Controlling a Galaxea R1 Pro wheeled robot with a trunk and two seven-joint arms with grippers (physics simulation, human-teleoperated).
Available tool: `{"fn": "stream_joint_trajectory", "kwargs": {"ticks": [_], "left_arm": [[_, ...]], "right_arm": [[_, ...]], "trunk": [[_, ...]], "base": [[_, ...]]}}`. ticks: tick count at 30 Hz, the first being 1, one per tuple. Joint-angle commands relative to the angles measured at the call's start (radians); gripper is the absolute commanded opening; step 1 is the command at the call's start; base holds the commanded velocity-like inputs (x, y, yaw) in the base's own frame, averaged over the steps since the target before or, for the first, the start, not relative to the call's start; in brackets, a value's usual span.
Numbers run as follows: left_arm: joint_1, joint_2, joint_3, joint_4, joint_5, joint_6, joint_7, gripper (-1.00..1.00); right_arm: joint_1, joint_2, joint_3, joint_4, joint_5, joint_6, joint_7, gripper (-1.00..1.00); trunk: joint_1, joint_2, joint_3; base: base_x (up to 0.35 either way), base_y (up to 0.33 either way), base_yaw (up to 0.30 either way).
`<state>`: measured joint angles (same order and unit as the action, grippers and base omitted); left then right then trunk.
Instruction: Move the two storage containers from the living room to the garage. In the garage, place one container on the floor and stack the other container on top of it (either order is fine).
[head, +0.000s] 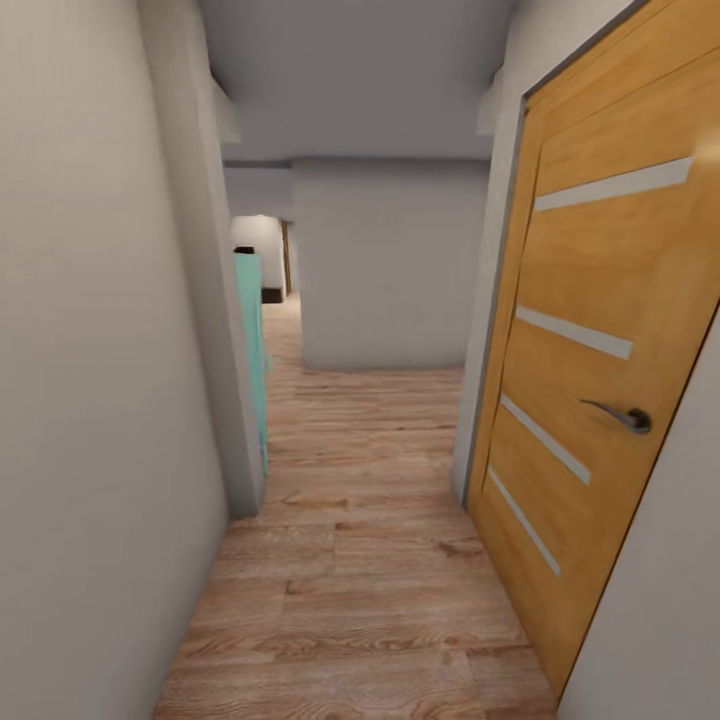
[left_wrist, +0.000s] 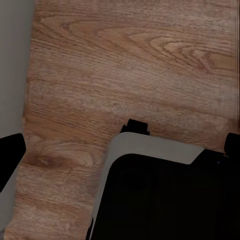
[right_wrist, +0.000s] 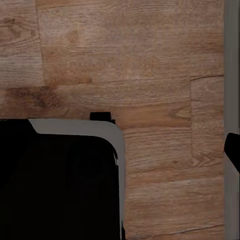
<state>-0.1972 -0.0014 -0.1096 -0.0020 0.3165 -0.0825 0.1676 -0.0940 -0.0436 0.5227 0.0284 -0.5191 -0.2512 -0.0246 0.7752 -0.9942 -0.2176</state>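
The two storage containers are out of view. I am in a narrow hallway with a pale wood-plank floor (head: 370, 560). In the left wrist view my left gripper (left_wrist: 120, 150) is open. Its black fingertips (left_wrist: 10, 155) stand far apart at the frame's edges, with nothing between them but planks and my own base (left_wrist: 160, 200). In the right wrist view my right gripper (right_wrist: 122, 152) also stands open and empty. One of its dark fingertips (right_wrist: 232, 150) shows at the edge, over the planks beside my base (right_wrist: 60, 185).
A wooden door with pale stripes (head: 600, 380) and a metal handle (head: 622, 415) stands close on the right. A grey wall (head: 90, 400) runs along the left, with a teal object (head: 252, 340) beyond its corner. A white wall (head: 390, 270) blocks straight ahead; the passage continues to its left.
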Motion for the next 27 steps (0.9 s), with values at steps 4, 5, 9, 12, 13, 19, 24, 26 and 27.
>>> {"fn": "stream_joint_trajectory", "kwargs": {"ticks": [4, 5, 9, 12, 13, 19, 24, 26, 27], "left_arm": [[-0.001, 0.0, -0.009, 0.0, 0.009, -0.002, 0.002, 1.0], [-0.001, 0.0, -0.009, 0.0, 0.009, -0.001, 0.002, 1.0], [-0.001, 0.0, -0.009, 0.0, 0.009, -0.001, 0.003, 1.0], [-0.001, 0.0, -0.009, 0.0, 0.01, 0.0, 0.003, 1.0], [-0.001, 0.0, -0.009, 0.0, 0.01, 0.0, 0.003, 1.0], [-0.001, 0.0, -0.009, 0.0, 0.01, -0.002, 0.003, 1.0], [-0.001, -0.001, -0.01, 0.0, 0.009, -0.001, 0.003, 1.0], [-0.001, -0.001, -0.01, 0.0, 0.008, -0.001, 0.003, 1.0], [-0.001, -0.001, -0.01, 0.0, 0.008, -0.001, 0.003, 1.0]], "right_arm": [[-0.001, 0.001, 0.009, 0.002, 0.001, -0.005, -0.001, 1.0], [-0.001, 0.001, 0.01, 0.002, 0.003, -0.005, -0.002, 1.0], [-0.001, 0.0, 0.01, 0.002, 0.003, -0.005, -0.004, 1.0], [-0.001, -0.001, 0.009, 0.002, 0.004, -0.005, -0.005, 1.0], [-0.001, -0.001, 0.009, 0.002, 0.004, -0.005, -0.006, 1.0], [-0.001, -0.001, 0.008, 0.002, 0.004, -0.004, -0.006, 1.0], [-0.001, -0.001, 0.008, 0.002, 0.004, -0.001, -0.006, 1.0], [-0.001, -0.001, 0.008, 0.002, 0.004, -0.001, -0.006, 1.0], [-0.001, 0.0, 0.008, 0.002, 0.004, -0.001, -0.007, 1.0]], "trunk": [[0.001, -0.001, -0.001], [0.001, -0.001, -0.001], [0.001, -0.001, -0.001], [0.001, -0.001, -0.001], [0.001, -0.001, -0.001], [0.001, -0.001, -0.001], [0.001, -0.001, -0.001], [0.001, -0.001, -0.001], [0.001, -0.001, -0.001]], "base": [[0.32, -0.15, 0.0], [0.32, -0.15, 0.0], [0.32, -0.15, 0.0], [0.32, -0.15, 0.0], [0.32, -0.15, 0.0], [0.32, -0.15, 0.0], [0.32, -0.15, 0.0], [0.32, -0.15, 0.0], [0.32, -0.15, 0.0]]}}
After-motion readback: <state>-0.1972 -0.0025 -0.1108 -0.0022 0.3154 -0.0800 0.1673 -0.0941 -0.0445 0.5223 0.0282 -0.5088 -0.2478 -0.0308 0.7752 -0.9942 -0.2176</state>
